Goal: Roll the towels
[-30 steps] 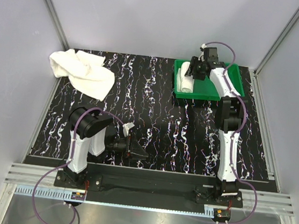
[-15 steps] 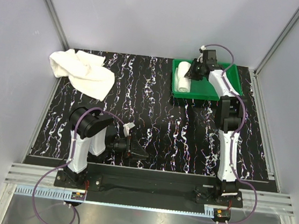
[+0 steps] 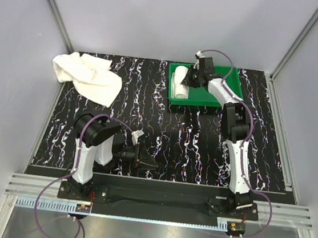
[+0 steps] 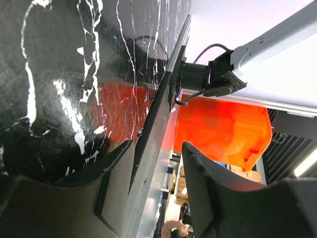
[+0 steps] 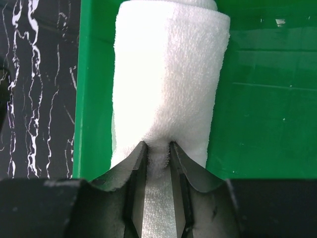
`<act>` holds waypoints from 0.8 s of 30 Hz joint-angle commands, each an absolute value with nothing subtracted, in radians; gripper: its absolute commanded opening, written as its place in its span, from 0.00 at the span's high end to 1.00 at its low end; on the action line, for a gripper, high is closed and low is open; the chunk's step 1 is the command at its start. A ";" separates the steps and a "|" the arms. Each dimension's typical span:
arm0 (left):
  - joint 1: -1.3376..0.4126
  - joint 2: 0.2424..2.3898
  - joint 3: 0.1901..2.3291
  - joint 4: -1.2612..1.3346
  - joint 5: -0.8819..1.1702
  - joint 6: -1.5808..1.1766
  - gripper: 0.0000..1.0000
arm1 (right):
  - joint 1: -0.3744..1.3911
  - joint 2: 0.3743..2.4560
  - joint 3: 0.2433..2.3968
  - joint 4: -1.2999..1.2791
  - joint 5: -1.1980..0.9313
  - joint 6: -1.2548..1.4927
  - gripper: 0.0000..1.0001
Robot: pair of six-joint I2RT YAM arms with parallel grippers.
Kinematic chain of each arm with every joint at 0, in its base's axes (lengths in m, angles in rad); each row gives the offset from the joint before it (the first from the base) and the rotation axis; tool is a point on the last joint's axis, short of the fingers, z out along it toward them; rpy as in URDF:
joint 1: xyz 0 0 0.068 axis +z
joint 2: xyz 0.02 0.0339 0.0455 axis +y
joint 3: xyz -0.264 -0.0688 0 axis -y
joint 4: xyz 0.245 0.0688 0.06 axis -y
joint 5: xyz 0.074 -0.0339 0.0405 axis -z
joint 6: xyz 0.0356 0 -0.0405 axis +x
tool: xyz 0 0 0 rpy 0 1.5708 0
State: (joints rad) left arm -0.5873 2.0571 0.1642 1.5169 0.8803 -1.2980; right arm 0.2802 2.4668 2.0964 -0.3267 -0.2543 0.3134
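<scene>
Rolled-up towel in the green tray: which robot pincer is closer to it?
The right pincer: it is pinching the rolled-up towel around its middle, inside the green tray. The left pincer is far away, open, down by the front edge of the table.

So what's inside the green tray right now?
One rolled white towel, along the left wall of the green tray, pinched by the right claw. The floor beneath it is covered.

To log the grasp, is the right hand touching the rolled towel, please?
Touching: the right wrist view shows the right hand pinching the rolled towel.
</scene>
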 commanded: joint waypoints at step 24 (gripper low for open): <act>-0.597 2.118 0.121 1.635 0.753 -1.221 0.48 | 0.376 2.255 2.071 -0.494 -0.138 0.241 0.37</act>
